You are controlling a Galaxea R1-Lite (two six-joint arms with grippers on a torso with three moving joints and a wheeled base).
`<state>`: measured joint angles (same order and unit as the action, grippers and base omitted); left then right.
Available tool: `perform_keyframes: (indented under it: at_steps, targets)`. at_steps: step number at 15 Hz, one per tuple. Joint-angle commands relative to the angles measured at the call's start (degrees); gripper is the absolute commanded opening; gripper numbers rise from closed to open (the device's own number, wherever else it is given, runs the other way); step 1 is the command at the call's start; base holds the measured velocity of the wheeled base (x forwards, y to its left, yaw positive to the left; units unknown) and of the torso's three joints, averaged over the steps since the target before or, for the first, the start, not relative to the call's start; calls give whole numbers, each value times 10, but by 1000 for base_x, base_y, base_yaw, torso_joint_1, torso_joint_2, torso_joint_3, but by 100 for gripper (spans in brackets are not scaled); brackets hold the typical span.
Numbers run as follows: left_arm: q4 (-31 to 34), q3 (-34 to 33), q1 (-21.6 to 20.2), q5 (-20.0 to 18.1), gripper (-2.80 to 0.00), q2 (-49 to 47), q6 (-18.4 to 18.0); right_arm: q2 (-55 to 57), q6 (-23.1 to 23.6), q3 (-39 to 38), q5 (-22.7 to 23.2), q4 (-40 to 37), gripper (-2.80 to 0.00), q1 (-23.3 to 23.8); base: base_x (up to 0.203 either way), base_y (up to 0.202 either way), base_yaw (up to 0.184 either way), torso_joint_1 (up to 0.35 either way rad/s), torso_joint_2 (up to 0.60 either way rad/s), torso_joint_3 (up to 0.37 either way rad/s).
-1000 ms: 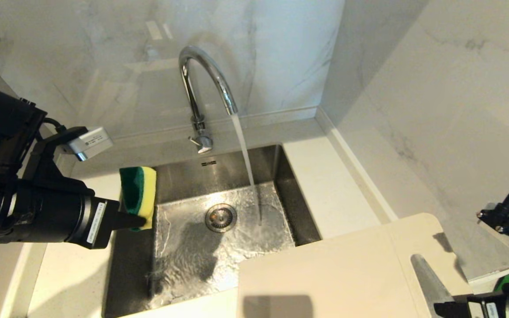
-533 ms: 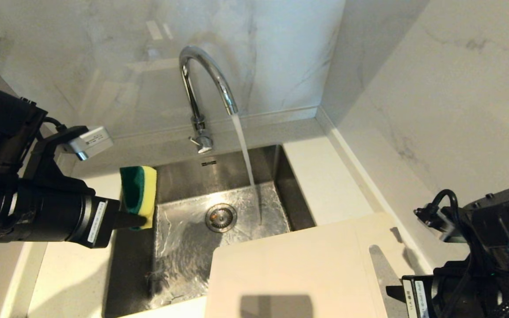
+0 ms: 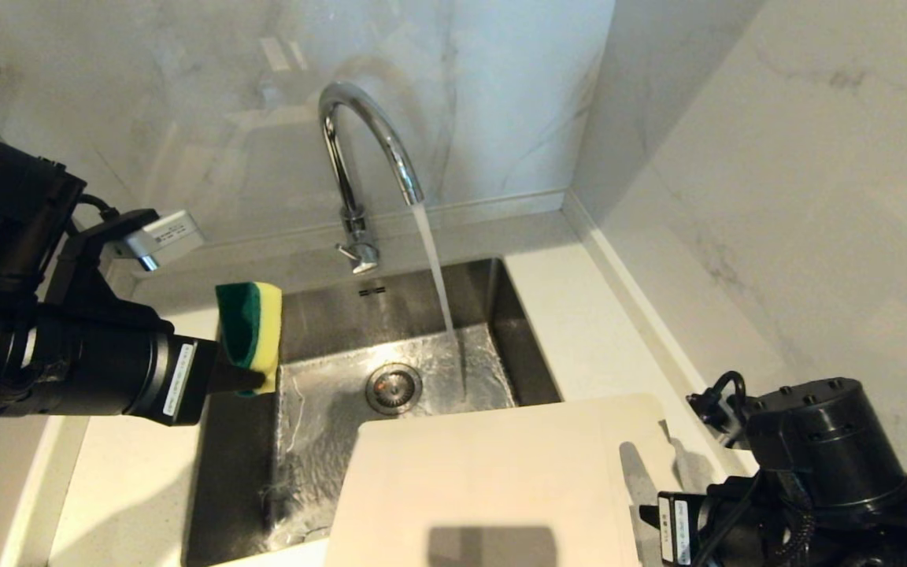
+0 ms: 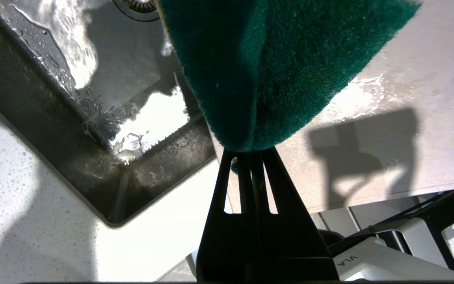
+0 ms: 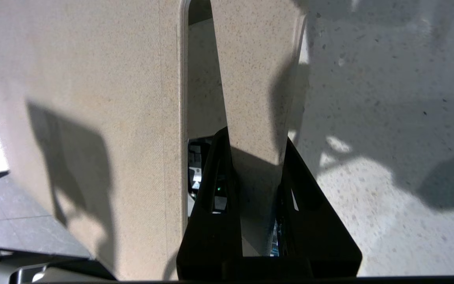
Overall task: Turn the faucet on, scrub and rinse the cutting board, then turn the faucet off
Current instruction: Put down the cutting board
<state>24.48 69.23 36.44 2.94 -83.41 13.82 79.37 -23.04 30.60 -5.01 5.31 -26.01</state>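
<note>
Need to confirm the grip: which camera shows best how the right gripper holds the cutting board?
Right wrist view: right gripper clamps the cutting board on the bar beside its handle slot. Head view shows only the board's face; left wrist view, a corner.

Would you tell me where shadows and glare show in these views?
Head view: glare on the wet sink floor, a dark shadow on the cutting board. Left wrist view: the sponge fills the foreground; bright reflection off the water. Right wrist view: shadows cross the board.
</note>
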Motion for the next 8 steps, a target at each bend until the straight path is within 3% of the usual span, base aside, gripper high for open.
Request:
perform_keyframes:
  at_steps: [1,4,8]
  targets:
    - [1,4,0,1,-280,-1,1,61,-2,-18,-1,60,-280,1,0,0,0,0,0,0]
    - [1,3,0,0,-280,-1,1,121,-3,-45,-2,160,-280,8,0,0,0,0,0,0]
    - [2,-4,0,0,-280,4,1,198,-3,-80,5,339,-280,58,0,0,0,0,0,0]
